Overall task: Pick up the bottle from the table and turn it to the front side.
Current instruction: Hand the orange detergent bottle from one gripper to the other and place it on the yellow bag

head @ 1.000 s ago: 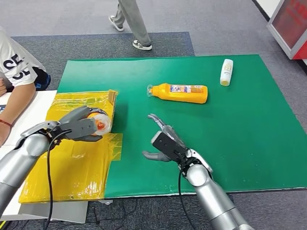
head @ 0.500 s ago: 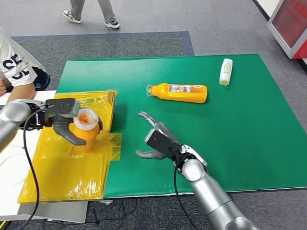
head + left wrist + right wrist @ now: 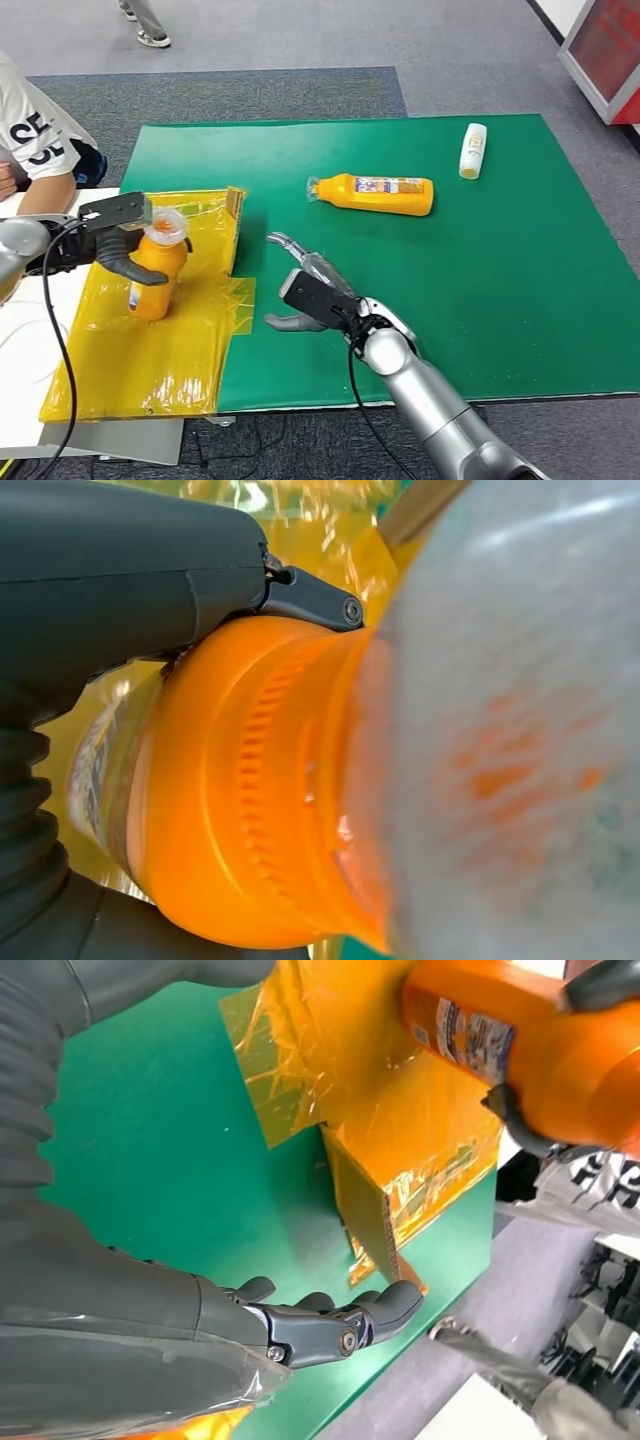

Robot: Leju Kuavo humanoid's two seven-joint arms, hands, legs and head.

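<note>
The orange bottle (image 3: 153,275) is held by the left hand (image 3: 121,240) above the yellow plastic-wrapped sheet (image 3: 143,350) at the left of the tabletop (image 3: 528,300), the fingers (image 3: 140,268) being wrapped round its shoulder just below the clear cap (image 3: 165,228). It is judged to be a rigid, smooth-walled plastic container, light if part empty and rather slippery on its glossy body and label, so that a hold round the ribbed shoulder, where the wall is stiffest, is thought the safest; the thin clear cap is best left unsqueezed. Its long axis stands close to upright, slightly tilted, with the cap pointing up and toward the camera and the base hanging down toward the yellow sheet; whether the base touches the sheet cannot be told. In the right wrist view a printed label (image 3: 468,1035) is seen on the side of the body. The right hand (image 3: 313,290) hovers above the green mat with its fingers spread and nothing in them. Well apart on the mat a second orange bottle (image 3: 373,194) lies on its side, and a small white bottle (image 3: 472,150) lies near the far edge. A seated person (image 3: 30,140) is at the left
</note>
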